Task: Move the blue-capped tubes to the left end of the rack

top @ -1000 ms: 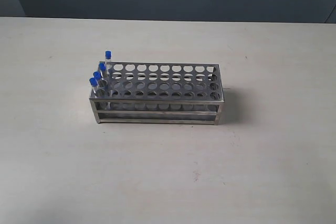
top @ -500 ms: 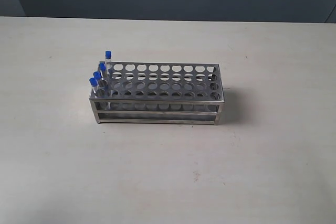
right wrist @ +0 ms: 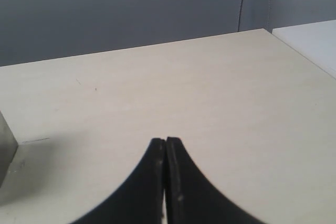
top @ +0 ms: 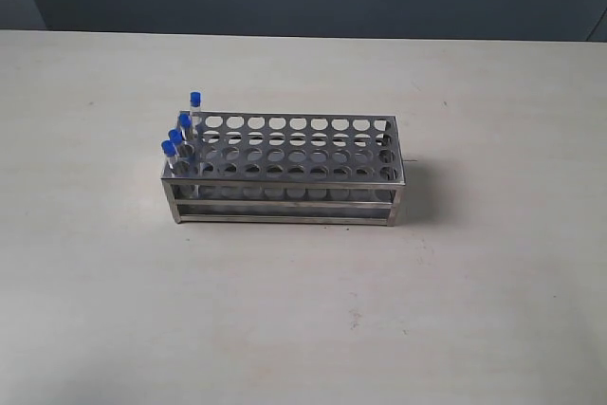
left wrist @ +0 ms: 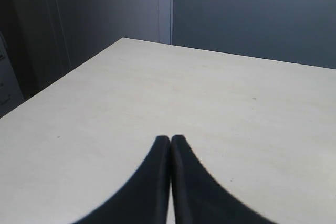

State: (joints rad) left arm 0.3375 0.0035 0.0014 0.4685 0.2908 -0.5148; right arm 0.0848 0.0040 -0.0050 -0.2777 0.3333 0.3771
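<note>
Since all four blue-capped tubes [top: 180,135] stand in the leftmost holes of the rack [top: 285,182], I judge the sorting done. My left fingers [left wrist: 160,153] are pressed together, empty, and my right fingers [right wrist: 156,153] too, both over the pale matte surface [top: 303,310]. Next move: only keeping clear. Slim clear tubes, bright caps; perforated grey metal.

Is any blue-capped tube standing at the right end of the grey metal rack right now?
No, all four thin clear blue-capped tubes stand in the leftmost holes of the rectangular grey metal rack.
</note>
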